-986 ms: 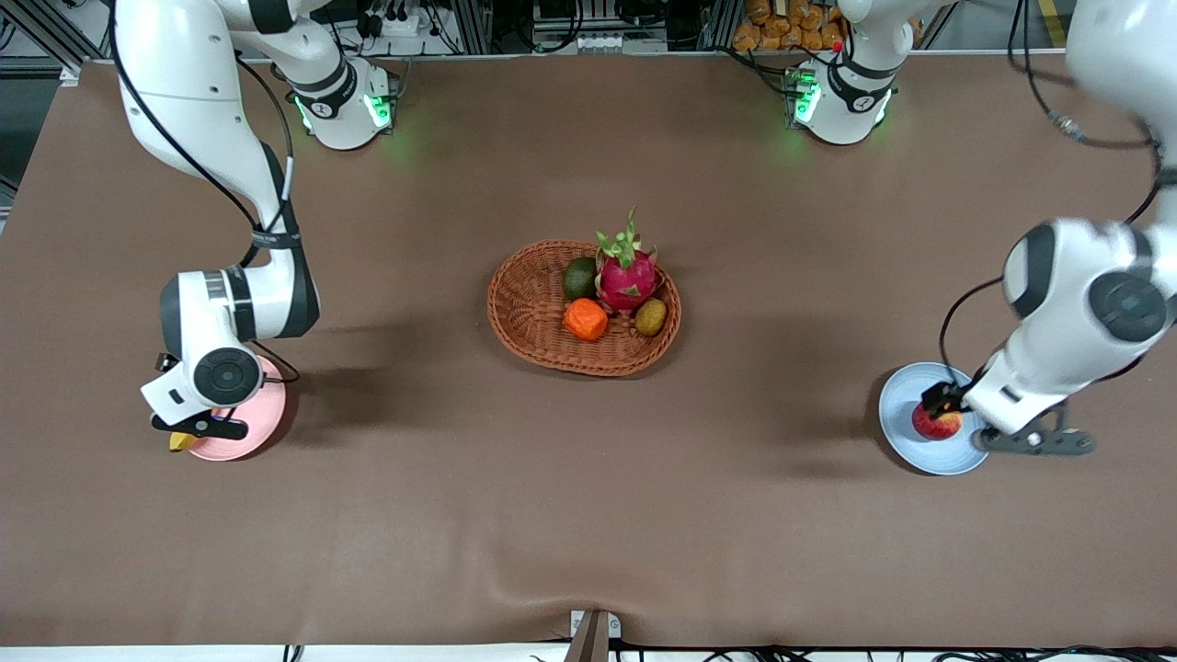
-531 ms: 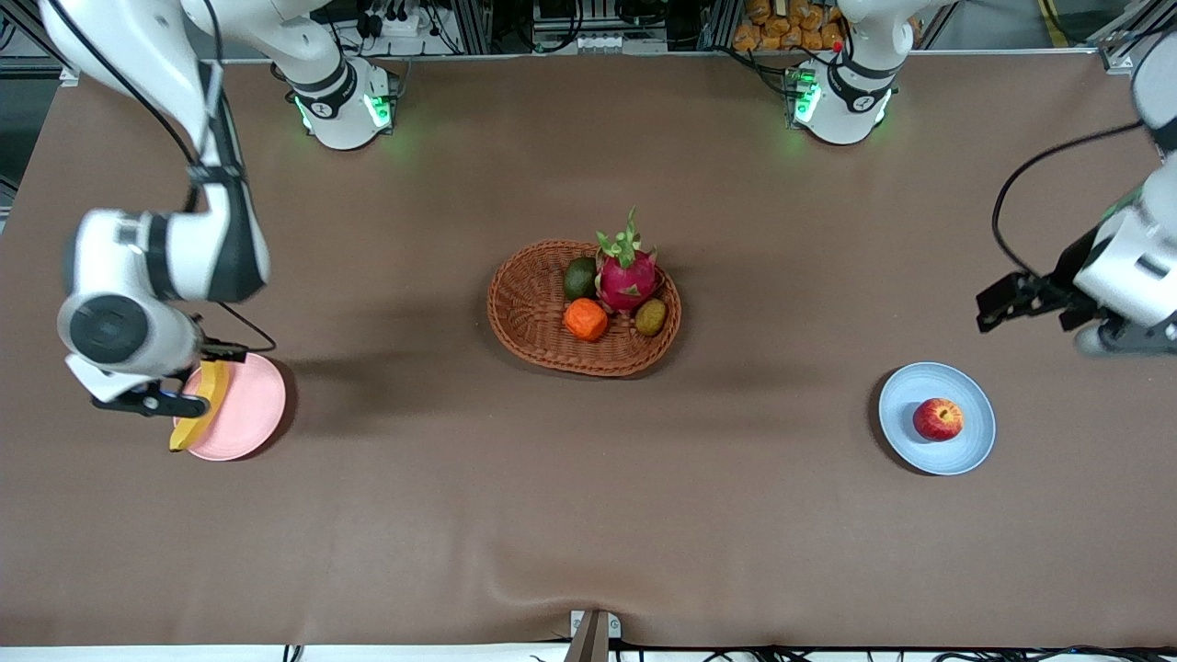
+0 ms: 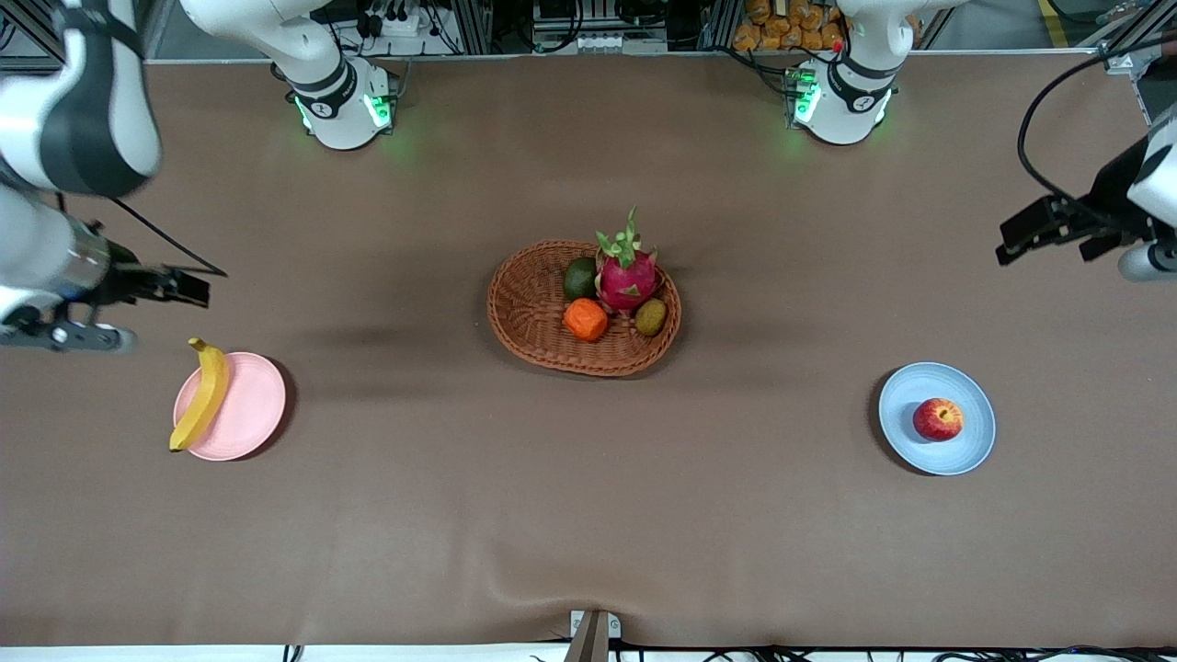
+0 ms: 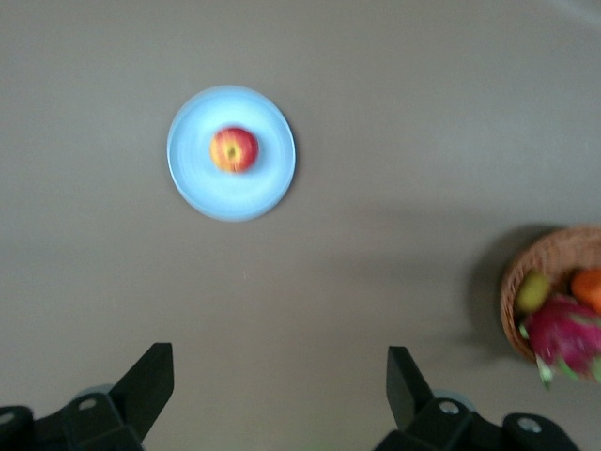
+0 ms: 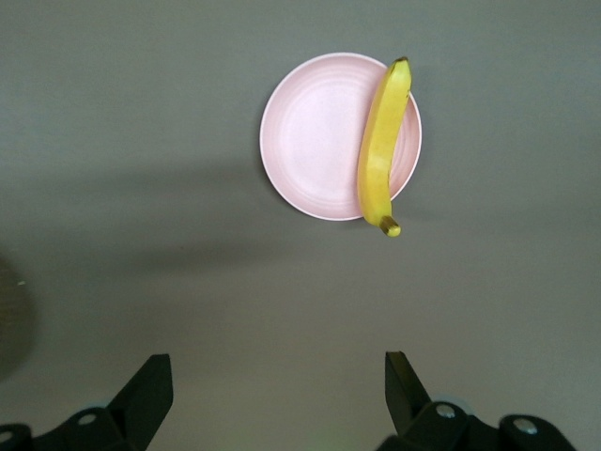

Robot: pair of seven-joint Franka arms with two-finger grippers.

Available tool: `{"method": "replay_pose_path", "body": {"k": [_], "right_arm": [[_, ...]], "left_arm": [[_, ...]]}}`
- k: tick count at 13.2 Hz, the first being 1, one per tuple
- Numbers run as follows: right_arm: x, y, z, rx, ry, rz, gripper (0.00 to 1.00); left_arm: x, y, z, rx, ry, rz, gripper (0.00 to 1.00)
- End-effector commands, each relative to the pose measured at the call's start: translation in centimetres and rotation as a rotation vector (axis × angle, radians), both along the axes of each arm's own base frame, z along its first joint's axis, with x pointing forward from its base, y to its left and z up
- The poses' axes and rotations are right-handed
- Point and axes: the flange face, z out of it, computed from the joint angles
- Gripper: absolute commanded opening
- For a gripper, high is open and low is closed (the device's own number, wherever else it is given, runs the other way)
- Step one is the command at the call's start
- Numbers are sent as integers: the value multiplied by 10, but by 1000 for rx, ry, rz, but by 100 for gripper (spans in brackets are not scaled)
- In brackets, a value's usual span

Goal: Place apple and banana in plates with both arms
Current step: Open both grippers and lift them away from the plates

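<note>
The yellow banana [image 3: 201, 393] lies on the pale pink plate [image 3: 248, 409], along the plate's rim toward the right arm's end of the table, with both tips over the rim. It also shows in the right wrist view [image 5: 380, 141] on the pink plate [image 5: 310, 141]. The red apple [image 3: 937, 419] sits in the middle of the pale blue plate [image 3: 975, 441]; the left wrist view shows the apple [image 4: 233, 149] and the plate [image 4: 202, 193]. My right gripper [image 3: 179, 287] [image 5: 277, 366] is open and empty, high over bare table near the pink plate. My left gripper [image 3: 1025, 234] [image 4: 279, 362] is open and empty, high over bare table near the blue plate.
A brown wicker basket [image 3: 524, 313] stands mid-table with a pink dragon fruit [image 3: 627, 276], an orange fruit [image 3: 586, 319], a dark green fruit [image 3: 579, 277] and a brownish fruit [image 3: 651, 316]. The basket's edge shows in the left wrist view [image 4: 554, 263]. Brown cloth covers the table.
Both grippers have let go and risen away from the plates. The banana stays on the pink plate and the apple on the blue plate.
</note>
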Motion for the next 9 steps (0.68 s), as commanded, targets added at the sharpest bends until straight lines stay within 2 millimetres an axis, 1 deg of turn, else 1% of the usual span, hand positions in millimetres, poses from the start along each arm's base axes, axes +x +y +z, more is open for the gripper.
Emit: {"method": "replay_pose_path", "body": {"k": [1,2,3,4,5,7,8,9], "right_arm": [[2,13,32,26,-15,16,100],[3,5,38,30,-21,2,100],[0,8,38,41,-2,8,100],[-8,4,46,50,8,3,100],[-15,-1,54,59,4,-8,100],[-25,-1,66,62,4,-7,100],[-29,-1,72,60,6,-12,100],[-32,1,73,52,15,-16,100]], "left_arm": [[-21,5,7,-34,52,-15,100],[-30,4,8,-32,58,-15,100],[-41,3,8,-28,61,-16,100],[-46,0,9,-24,61,-18,100],[-51,0,16,-21,47,-21,100],[-52,1,23,-17,32,-20,100],[-52,2,23,-14,33,-20,100],[-52,3,23,-7,34,-20,100]]}}
